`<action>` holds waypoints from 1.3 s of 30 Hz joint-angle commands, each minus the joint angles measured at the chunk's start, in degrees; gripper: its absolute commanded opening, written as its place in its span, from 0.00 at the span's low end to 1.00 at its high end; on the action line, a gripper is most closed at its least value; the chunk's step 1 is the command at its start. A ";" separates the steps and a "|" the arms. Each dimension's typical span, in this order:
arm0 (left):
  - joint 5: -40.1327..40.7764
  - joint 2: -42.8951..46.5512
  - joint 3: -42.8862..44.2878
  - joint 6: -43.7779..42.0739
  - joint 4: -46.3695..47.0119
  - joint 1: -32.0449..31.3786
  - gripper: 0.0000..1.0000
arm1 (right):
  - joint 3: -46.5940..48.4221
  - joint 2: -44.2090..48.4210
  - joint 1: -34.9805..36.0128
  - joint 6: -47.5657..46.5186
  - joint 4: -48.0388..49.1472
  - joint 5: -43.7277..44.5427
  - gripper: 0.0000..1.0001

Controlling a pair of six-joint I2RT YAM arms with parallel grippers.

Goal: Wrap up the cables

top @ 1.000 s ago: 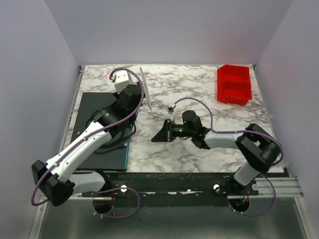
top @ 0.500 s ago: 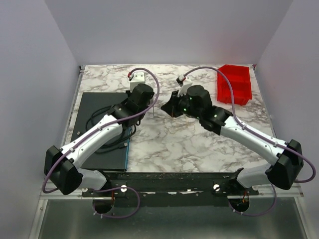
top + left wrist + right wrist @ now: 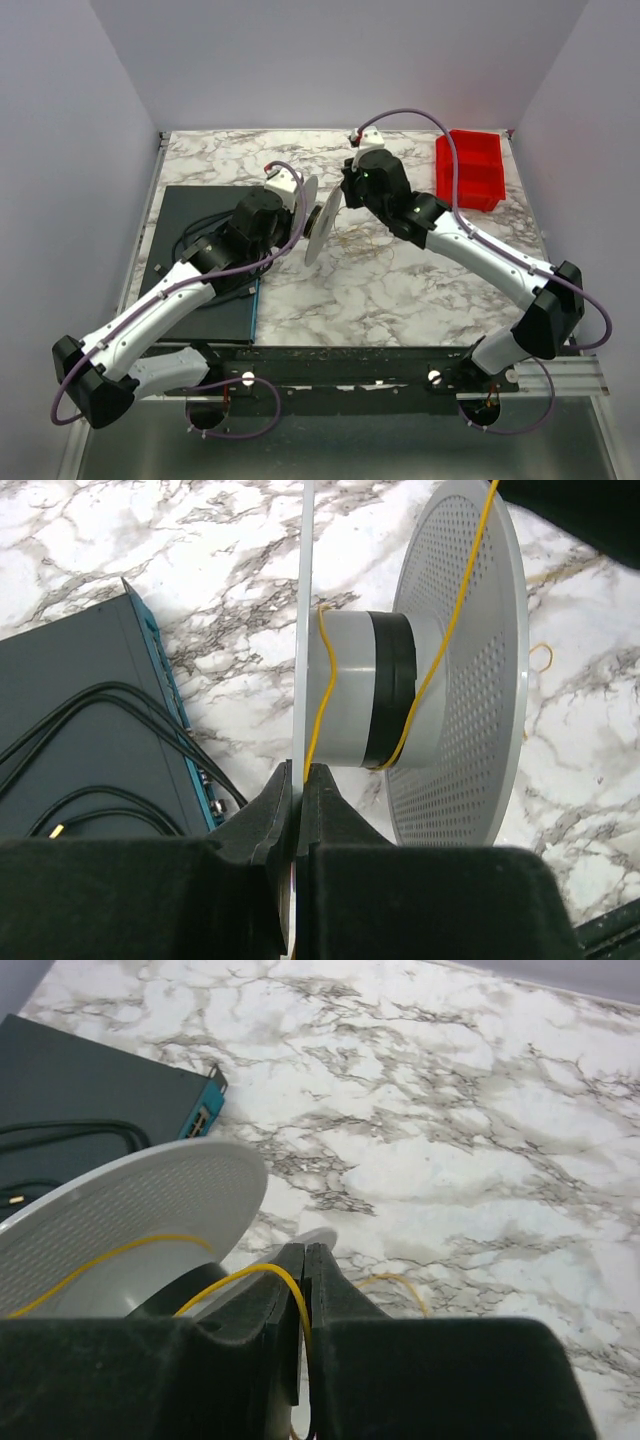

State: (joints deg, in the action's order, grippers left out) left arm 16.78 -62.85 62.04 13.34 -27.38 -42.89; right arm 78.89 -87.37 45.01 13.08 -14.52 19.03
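1. Left gripper point(image 3: 297, 780) is clamped on the flange edge of the spool point(image 3: 360, 705).
2. Right gripper point(image 3: 304, 1260) pinches the yellow wire point(image 3: 250, 1272).
3. It crosses the spool's hub; a loop lies on the desk point(image 3: 450, 1160).

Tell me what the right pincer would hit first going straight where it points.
Most likely the near flange of the spool, just beyond the right pincer, whose closed tips pinch the yellow wire; past it, only marble table. Depth is uncertain.
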 commanded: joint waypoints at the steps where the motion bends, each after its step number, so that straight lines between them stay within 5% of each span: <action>1: -5.79 5.26 -0.63 -2.58 0.80 -0.35 0.00 | 1.10 -0.90 -4.33 -0.40 -0.40 -1.52 0.13; 9: -8.19 9.49 2.49 0.41 -0.92 -0.30 0.00 | -7.81 -0.60 -12.53 3.39 9.01 -25.21 0.21; 26: 0.68 10.37 10.53 15.86 -1.54 0.88 0.00 | -27.48 -5.52 -14.23 21.42 38.65 -49.87 0.22; 34: 11.78 8.00 8.72 27.24 2.30 1.23 0.00 | -37.85 -7.10 -7.76 33.09 53.63 -52.28 0.21; 39: 16.98 4.02 7.04 27.82 7.02 1.82 0.00 | -39.78 -7.24 -1.88 34.57 53.42 -49.74 0.19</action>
State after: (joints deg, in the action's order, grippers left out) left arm 25.52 -56.34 69.34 37.04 -30.48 -41.95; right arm 40.40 -93.78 39.48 44.38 34.76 -30.76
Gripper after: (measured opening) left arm 0.038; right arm 0.198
